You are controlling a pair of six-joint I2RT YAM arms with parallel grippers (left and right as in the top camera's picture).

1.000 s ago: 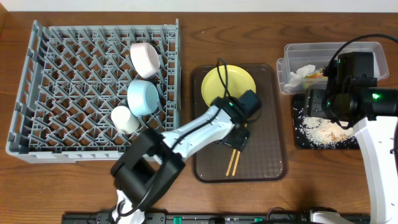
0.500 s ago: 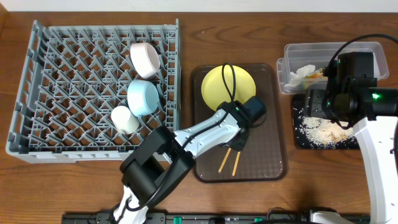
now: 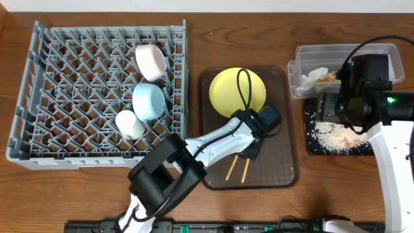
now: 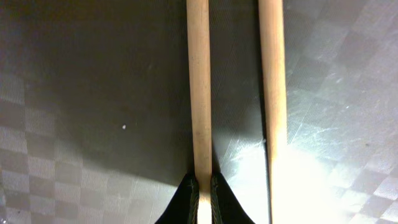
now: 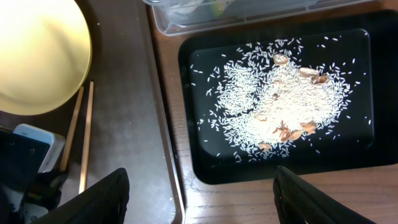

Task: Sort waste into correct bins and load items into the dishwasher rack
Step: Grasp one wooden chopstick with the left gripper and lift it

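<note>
Left gripper [image 4: 203, 198] low over brown tray [image 3: 284, 162]; jaws closed on the end of one of the two chopsticks [image 4: 199, 93], the other stick just beside it, both below yellow plate [image 3: 238, 89] on that tray. Right gripper [image 5: 202, 190] above black tray [image 5: 193, 155] holding rice [image 5: 280, 106]; jaws wide open, empty. Pink bowl [image 3: 151, 61], blue bowl [image 3: 148, 101], cup [image 3: 130, 124] sit in rack [image 3: 65, 97] on bench

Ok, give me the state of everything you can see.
Dishwasher rack: holds pink bowl, blue bowl, cup.
Yellow plate: on brown tray.
Chopsticks: on brown tray, one pinched.
Left gripper: shut on one chopstick.
Right gripper: open, empty.
Black tray: holds rice crumbs.
Clear tub: holds tissue.
</note>
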